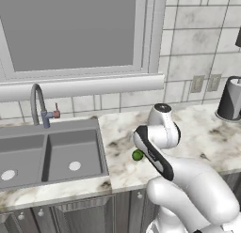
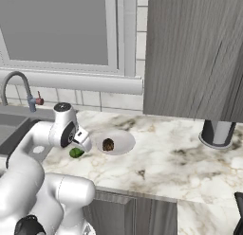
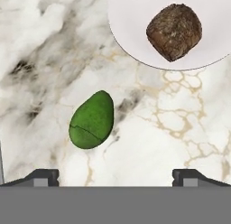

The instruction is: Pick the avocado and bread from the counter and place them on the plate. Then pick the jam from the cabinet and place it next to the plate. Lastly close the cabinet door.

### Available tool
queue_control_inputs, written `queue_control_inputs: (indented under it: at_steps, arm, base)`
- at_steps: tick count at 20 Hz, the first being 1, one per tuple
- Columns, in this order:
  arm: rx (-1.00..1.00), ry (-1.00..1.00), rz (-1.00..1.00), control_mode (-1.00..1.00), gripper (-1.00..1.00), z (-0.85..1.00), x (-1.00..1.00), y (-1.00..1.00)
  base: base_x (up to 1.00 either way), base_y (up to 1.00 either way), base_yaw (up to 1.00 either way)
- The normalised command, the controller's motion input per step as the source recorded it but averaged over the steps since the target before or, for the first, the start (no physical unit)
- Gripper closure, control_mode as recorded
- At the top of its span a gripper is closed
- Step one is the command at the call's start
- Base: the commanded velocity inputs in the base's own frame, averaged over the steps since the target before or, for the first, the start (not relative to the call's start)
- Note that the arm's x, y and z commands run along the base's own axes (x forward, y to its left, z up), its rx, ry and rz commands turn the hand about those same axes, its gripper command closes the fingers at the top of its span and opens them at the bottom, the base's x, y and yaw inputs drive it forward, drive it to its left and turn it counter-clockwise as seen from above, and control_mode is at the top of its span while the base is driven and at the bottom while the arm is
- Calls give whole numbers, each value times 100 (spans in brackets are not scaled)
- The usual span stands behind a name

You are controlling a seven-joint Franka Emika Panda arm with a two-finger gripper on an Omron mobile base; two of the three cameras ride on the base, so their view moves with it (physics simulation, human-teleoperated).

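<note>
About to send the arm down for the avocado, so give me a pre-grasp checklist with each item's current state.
1. Gripper open: ok, fingertips stand wide apart.
2. Nothing held: ok.
3. Avocado free on the counter, off the plate: ok.
4. Avocado centred between the fingertips: not ok, it sits nearer one tip in the hand view.
5. Bread already on the plate: ok.
6. Room left on the plate beside the bread: ok.
</note>
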Motion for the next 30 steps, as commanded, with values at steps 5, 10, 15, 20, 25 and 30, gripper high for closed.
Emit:
queue_control_inputs:
  at_steps: [5, 10, 15, 20, 25, 30]
  arm:
    - [0, 10, 0, -100, -100, 0, 15, 8]
    - [0, 4, -1, -100, -100, -3, 9, 2]
    - [0, 3, -2, -100, -100, -12, 8, 1]
    - [0, 3, -2, -100, -100, -15, 11, 6]
    - [0, 3, -1, -100, -100, -13, 10, 5]
    - [0, 3, -1, -100, -100, -14, 11, 8]
  base:
    - [0, 0, 0]
    - [0, 0, 0]
    - [0, 0, 0]
    - [0, 0, 0]
    - [0, 0, 0]
    - [0, 0, 0]
